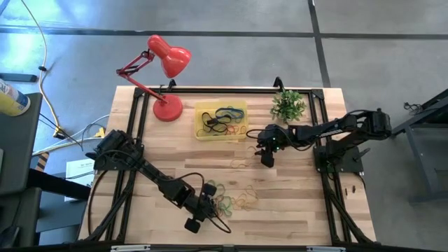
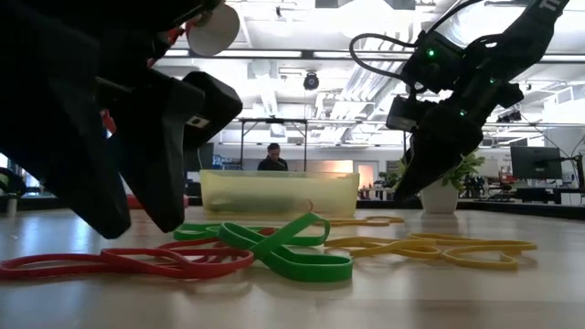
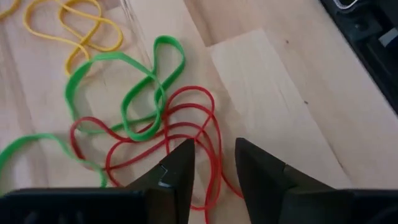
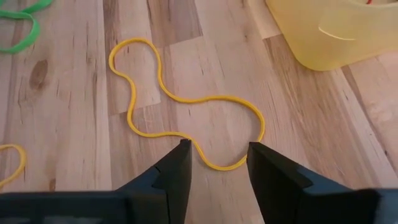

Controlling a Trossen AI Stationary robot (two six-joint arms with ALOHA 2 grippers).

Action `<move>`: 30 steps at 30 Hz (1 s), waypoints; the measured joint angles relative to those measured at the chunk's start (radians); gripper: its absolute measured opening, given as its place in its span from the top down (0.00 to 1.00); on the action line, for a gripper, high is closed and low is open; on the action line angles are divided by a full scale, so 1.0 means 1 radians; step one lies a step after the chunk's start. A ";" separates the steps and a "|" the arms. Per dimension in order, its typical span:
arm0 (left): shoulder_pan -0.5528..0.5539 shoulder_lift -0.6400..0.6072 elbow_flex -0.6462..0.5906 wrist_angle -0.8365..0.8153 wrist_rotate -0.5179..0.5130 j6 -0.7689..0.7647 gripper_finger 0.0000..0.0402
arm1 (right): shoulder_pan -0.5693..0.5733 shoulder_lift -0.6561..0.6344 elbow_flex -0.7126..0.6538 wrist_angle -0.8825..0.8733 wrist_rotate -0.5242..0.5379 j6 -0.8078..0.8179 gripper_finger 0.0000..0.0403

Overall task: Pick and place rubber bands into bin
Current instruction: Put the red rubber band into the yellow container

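Several rubber bands (image 1: 222, 120) are already lying in the bin (image 1: 201, 133); many are waiting loose on the bench (image 1: 294, 210) in front of it. The left hand (image 3: 214, 163), narrowly parted and empty, is straddling a red band (image 3: 186, 134). The right hand (image 4: 217, 163), just beside the bin, is hovering wider and empty over a yellow band (image 4: 186, 112).

Grey concrete floor (image 1: 231, 63); bright office ceiling lights (image 2: 366, 14).

Overhead, table-level and two close wrist cameras share the table (image 1: 294, 203).
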 joint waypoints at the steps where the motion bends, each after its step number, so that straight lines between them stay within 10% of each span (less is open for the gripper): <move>1: 0.000 0.008 0.000 0.000 0.009 -0.001 0.76 | 0.000 0.000 0.000 0.000 0.002 0.000 0.64; 30: 0.005 -0.108 -0.002 -0.124 -0.047 -0.053 1.00 | 0.000 0.000 0.000 -0.001 -0.001 0.006 0.64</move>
